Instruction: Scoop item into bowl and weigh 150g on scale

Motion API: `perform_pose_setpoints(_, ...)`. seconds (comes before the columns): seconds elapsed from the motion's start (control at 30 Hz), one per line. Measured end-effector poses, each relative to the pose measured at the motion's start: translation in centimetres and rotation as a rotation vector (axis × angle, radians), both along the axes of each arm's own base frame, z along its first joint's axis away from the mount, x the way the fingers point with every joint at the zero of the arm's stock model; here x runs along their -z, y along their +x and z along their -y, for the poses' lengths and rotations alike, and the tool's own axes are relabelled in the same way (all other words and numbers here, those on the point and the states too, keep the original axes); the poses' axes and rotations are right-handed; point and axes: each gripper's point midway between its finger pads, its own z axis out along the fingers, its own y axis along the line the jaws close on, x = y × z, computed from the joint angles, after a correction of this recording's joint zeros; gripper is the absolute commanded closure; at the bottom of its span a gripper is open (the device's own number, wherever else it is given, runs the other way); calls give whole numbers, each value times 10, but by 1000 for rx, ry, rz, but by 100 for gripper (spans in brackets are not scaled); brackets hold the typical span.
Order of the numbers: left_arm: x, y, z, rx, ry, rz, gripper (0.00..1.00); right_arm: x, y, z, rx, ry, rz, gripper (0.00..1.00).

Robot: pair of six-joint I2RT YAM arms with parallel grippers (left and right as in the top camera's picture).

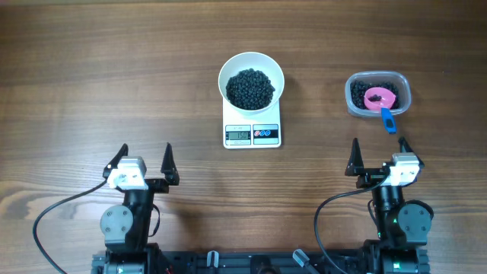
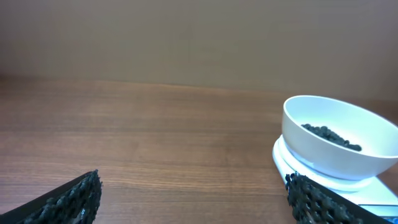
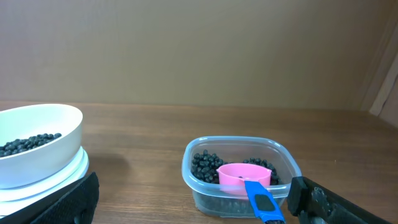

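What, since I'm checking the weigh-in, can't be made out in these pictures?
- Scale reading: overhead, the digits are too small.
- Bowl, left side: right wrist, cut off by the frame edge.
- Beads under the pink scoop in the tub: overhead and right wrist, the scoop covers them.

Smooth glossy white bowl (image 1: 251, 79), clear plastic tub (image 1: 378, 94), matt wood-grain table (image 1: 114, 76), rough-textured black fingers (image 2: 74, 199).
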Motion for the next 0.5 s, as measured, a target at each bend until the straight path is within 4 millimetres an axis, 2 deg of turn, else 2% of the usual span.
perform_pose_setpoints(0.5,-1,0,-2,-14,12,3,0,0,0,0,0,0,0,0)
